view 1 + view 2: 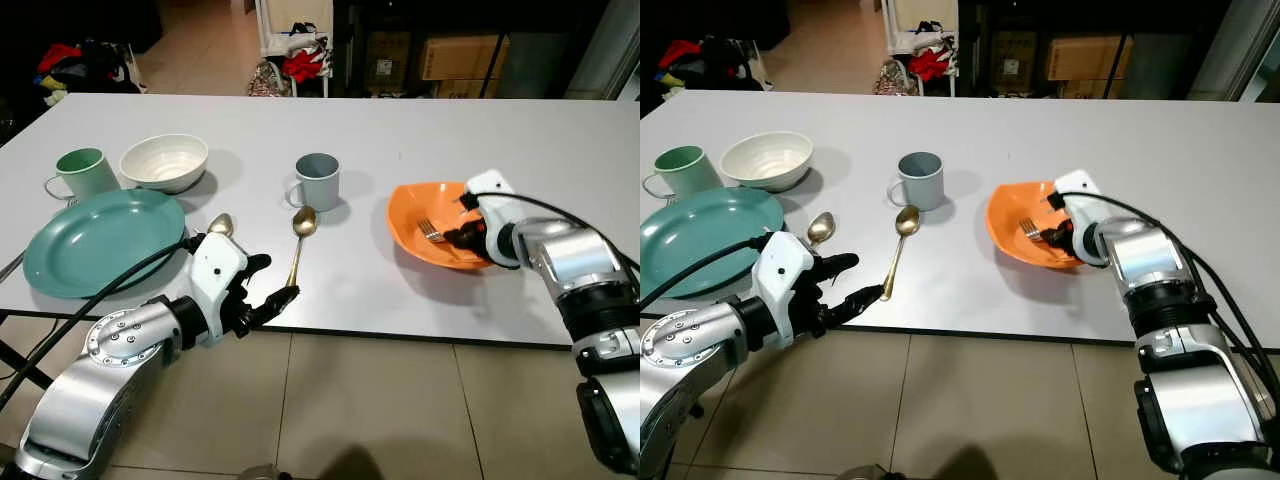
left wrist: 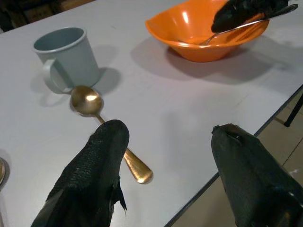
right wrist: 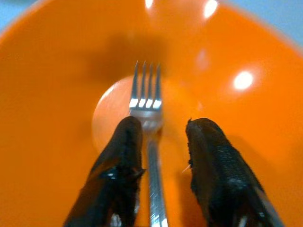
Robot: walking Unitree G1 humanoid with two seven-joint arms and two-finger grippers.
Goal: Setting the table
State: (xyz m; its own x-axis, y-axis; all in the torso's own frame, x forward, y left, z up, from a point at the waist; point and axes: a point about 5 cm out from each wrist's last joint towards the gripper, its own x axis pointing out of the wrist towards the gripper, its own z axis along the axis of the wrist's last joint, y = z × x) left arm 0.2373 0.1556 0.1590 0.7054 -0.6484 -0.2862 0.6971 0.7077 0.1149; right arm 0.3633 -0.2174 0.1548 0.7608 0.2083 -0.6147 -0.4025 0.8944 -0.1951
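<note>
An orange bowl (image 1: 412, 213) stands on the white table (image 1: 400, 130) at the right, with a silver fork (image 1: 431, 230) lying in it. My right gripper (image 1: 456, 236) reaches into the bowl. Its fingers (image 3: 124, 142) stand open on either side of the fork's neck (image 3: 150, 124), a small gap showing on one side. A gold spoon (image 1: 299, 240) lies at the table's middle front, its handle toward the edge. My left gripper (image 1: 268, 281) hovers open at that edge, just beside the handle's end (image 2: 138, 171), holding nothing.
A grey-blue mug (image 1: 318, 180) stands behind the spoon. At the left are a teal plate (image 1: 100, 240), a white bowl (image 1: 164, 160), a green mug (image 1: 82, 172) and a second gold spoon (image 1: 221, 224). Clutter and boxes stand beyond the table's far edge.
</note>
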